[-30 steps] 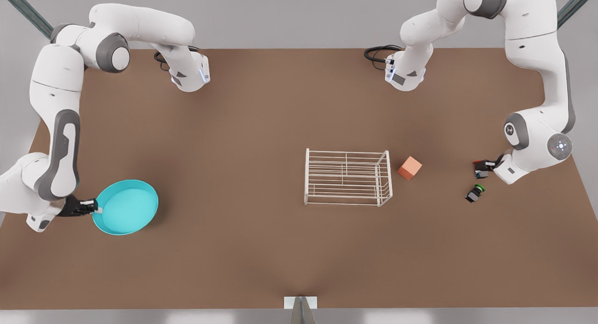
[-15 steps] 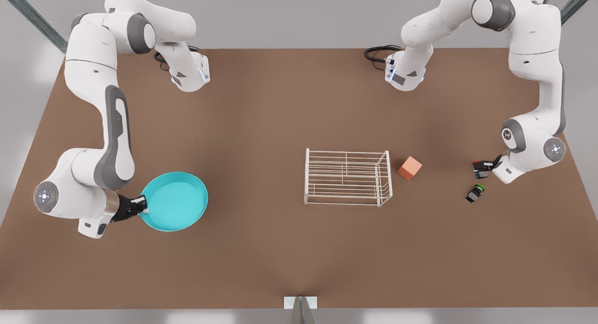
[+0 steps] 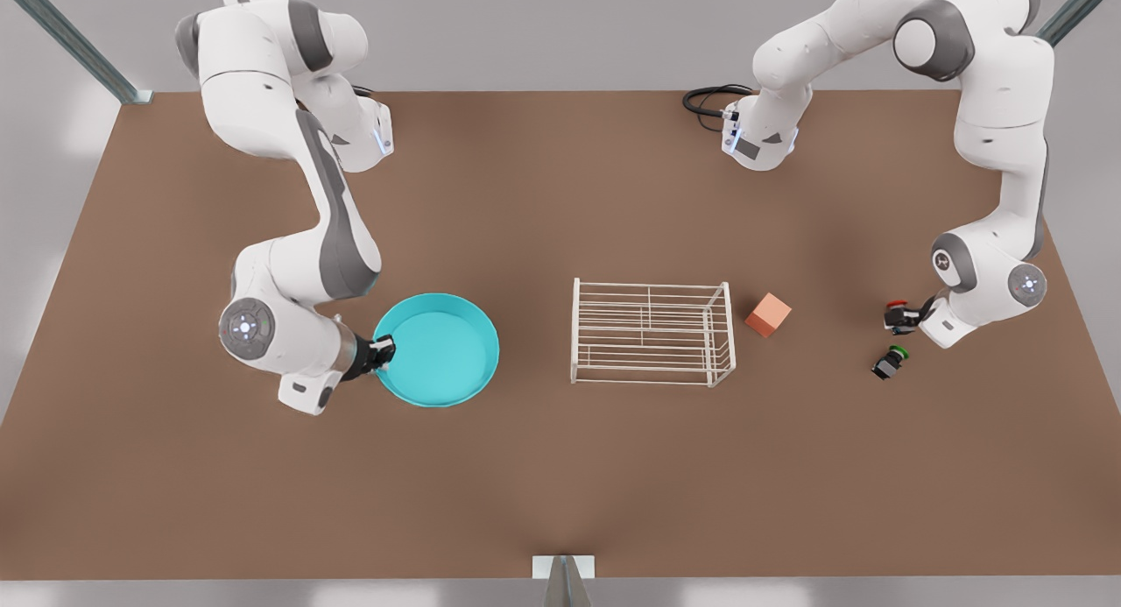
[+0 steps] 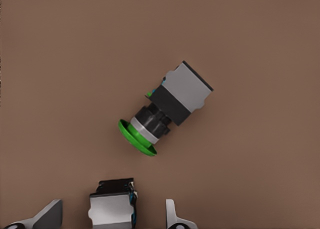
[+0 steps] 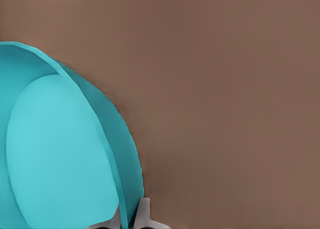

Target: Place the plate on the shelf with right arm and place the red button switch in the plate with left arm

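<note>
Right gripper (image 3: 383, 355) jaws clamp the plate (image 3: 442, 349) rim, beside the shelf (image 3: 650, 332); left gripper (image 3: 902, 316) jaws are open around the red switch (image 3: 896, 314), well apart from the shelf.

Turquoise plate (image 3: 442, 349), white wire shelf (image 3: 650, 332), red-capped black switch (image 3: 897, 316), brown table (image 3: 560, 467).

No readable text, label, brand, number or sign anywhere.

Orange-pink cube (image 3: 768, 314) on brown table (image 3: 560, 484), green-capped switch (image 3: 890, 362)
</note>
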Robot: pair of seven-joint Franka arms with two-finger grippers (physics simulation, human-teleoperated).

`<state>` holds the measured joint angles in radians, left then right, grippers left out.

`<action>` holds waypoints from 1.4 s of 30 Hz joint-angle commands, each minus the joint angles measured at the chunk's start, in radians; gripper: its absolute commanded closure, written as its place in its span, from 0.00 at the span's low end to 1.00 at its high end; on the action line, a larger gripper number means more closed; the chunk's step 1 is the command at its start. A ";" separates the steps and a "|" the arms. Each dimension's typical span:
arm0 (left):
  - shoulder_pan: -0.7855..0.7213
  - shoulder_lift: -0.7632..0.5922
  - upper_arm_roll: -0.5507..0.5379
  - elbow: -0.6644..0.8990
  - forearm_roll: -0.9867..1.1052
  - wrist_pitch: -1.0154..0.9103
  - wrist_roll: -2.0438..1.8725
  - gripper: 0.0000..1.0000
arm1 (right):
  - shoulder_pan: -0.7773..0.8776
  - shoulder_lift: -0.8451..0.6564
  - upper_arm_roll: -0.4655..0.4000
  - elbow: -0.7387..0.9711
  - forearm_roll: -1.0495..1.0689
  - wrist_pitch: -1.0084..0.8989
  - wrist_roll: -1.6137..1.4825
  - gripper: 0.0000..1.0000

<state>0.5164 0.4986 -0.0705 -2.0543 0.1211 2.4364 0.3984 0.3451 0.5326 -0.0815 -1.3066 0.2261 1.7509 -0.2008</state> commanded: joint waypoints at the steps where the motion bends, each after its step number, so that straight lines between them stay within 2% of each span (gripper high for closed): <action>1: 0.001 0.005 0.000 0.000 0.002 0.039 0.019 0.00 | 0.037 -0.011 -0.001 0.003 0.032 -0.008 0.573 0.83; 10: 0.002 0.014 0.000 -0.003 0.002 0.047 0.019 0.00 | 0.267 -0.026 0.020 0.052 0.035 0.007 1.035 0.83; 11: 0.002 0.015 0.000 -0.003 0.002 0.049 0.019 0.00 | 0.307 -0.020 0.006 0.063 0.033 0.009 1.063 0.83; 13: 0.002 0.014 0.000 -0.004 0.002 0.047 0.019 0.00 | 0.445 0.010 -0.112 0.066 0.035 0.056 1.136 0.83; 16: 0.002 0.012 0.000 -0.004 0.002 0.047 0.019 0.00 | 0.488 0.076 -0.124 0.127 0.039 0.099 1.236 0.83; 18: 0.002 0.014 0.000 -0.004 0.002 0.047 0.017 0.09 | 0.503 0.090 -0.126 0.136 0.041 0.137 1.298 0.83; 21: 0.002 0.014 0.000 -0.004 0.002 0.047 0.017 0.14 | 0.528 0.109 -0.133 0.144 0.041 0.167 1.339 0.83; 22: 0.002 0.014 0.000 -0.004 0.002 0.047 0.016 0.21 | 0.543 0.129 -0.130 0.151 0.041 0.220 1.383 0.83; 24: 0.002 0.014 0.000 -0.004 0.002 0.047 0.016 0.22 | 0.575 0.152 -0.139 0.156 0.041 0.229 1.414 0.83; 27: 0.002 0.015 0.000 -0.004 0.002 0.049 0.013 0.30 | 0.620 0.173 -0.135 0.156 0.039 0.309 1.509 0.83; 32: 0.002 0.021 0.000 -0.004 0.002 0.062 0.013 0.32 | 0.634 0.198 -0.119 0.156 0.033 0.345 1.551 0.83; 33: 0.002 0.021 0.000 -0.004 0.002 0.061 0.013 0.40 | 0.634 0.199 -0.119 0.156 0.033 0.345 1.551 0.82; 34: 0.002 0.020 0.000 -0.004 0.002 0.061 0.011 0.45 | 0.632 0.199 -0.119 0.156 0.033 0.343 1.551 0.80; 35: 0.002 0.020 0.000 -0.004 0.002 0.061 0.010 0.51 | 0.632 0.199 -0.122 0.156 0.033 0.343 1.552 0.00; 36: 0.002 0.020 0.000 -0.004 0.002 0.061 0.010 0.58 | 0.632 0.199 -0.123 0.156 0.033 0.343 1.552 0.00; 39: 0.002 0.018 0.000 -0.004 0.002 0.059 0.010 0.58 | 0.630 0.187 -0.144 0.151 0.036 0.343 1.543 0.00; 42: 0.002 0.009 0.000 -0.004 0.002 0.050 0.010 0.58 | 0.520 0.017 -0.129 0.144 0.044 0.242 1.474 0.00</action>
<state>0.5184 0.5099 -0.0703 -2.0590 0.1344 2.4962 0.3951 0.8745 0.5745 -0.2031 -1.1623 0.2653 2.0457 1.0828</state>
